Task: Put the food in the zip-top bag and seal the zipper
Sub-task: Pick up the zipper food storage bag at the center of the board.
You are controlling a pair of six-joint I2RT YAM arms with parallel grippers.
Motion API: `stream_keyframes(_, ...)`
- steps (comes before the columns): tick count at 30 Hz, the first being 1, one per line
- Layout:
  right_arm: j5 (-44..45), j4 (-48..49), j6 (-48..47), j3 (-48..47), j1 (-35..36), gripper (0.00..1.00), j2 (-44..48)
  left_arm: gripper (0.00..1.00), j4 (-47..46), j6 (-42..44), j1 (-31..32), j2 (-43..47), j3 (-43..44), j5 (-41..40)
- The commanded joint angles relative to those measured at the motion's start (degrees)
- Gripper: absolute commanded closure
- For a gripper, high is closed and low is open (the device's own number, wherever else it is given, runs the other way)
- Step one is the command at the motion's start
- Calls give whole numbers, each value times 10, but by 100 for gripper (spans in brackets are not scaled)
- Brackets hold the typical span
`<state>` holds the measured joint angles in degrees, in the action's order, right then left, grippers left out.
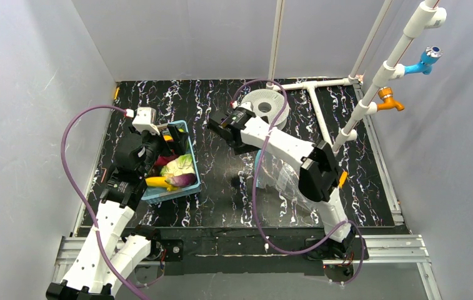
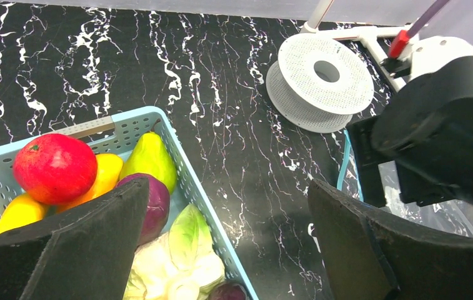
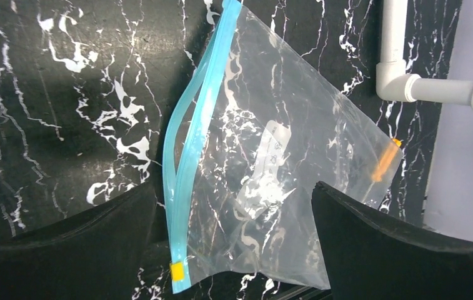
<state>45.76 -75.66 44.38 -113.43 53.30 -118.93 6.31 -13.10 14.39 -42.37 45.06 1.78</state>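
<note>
Left gripper (image 2: 227, 250): fingers spread wide, nothing between them. It hangs over the right rim of the blue basket (image 2: 177, 150), with the left finger above the food and the right finger above bare table (image 2: 240, 125).

The food is all in the basket, below and to the left of this gripper:
- red fruit (image 2: 55, 167) on top at the far left
- orange-yellow fruit (image 2: 105, 175) touching the red fruit
- green piece (image 2: 149, 159) against the rim
- purple eggplant (image 2: 155, 206) partly under the left finger
- cabbage (image 2: 177, 250) nearest the camera

The top view also shows a banana (image 1: 159, 182) at the near end of the basket.

Right gripper (image 3: 234, 250): fingers also spread, holding nothing. The bag (image 3: 271, 156) lies flat on the table beneath it, framed between the two fingers and not touched by either. Its zipper (image 3: 187, 169) runs along the bag's left edge, closer to the left finger, and has a small yellow slider (image 3: 176, 272) at the near end. The two halves of the strip bow apart mid-length, so the mouth looks partly open, though the glare makes that hard to be sure of. No food is in the bag.

In the top view the bag (image 1: 283, 178) sits mostly under the right arm, well apart from the basket (image 1: 187, 134). A white spool (image 1: 268, 106) lies beyond the right gripper (image 1: 221, 128), and a white pipe (image 3: 396, 50) lies beside the bag's far corner.
</note>
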Motion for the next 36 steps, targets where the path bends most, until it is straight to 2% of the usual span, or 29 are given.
stream_keyframes(1, 48, -33, 1, -34, 4, 0, -34, 2, 0, -2, 1, -1, 22, -10)
stream_keyframes(16, 111, -57, -3, -69, 4, 0, -142, 2, 2, -5, 1, -2, 22, -10)
stream_keyframes(17, 119, -63, -1, -70, 4, 4, -147, 2, 2, -6, 1, -2, 22, -10)
stream_keyframes(28, 173, -102, 20, -69, 4, 14, -185, 2, 0, -8, 1, 3, 21, -9)
stream_keyframes(32, 181, -101, 21, -63, 4, 28, -187, 2, 0, -8, 3, 4, 21, -10)
stream_keyframes(36, 180, -89, 13, -54, 4, 49, -184, 2, 0, -8, 3, 4, 20, -10)
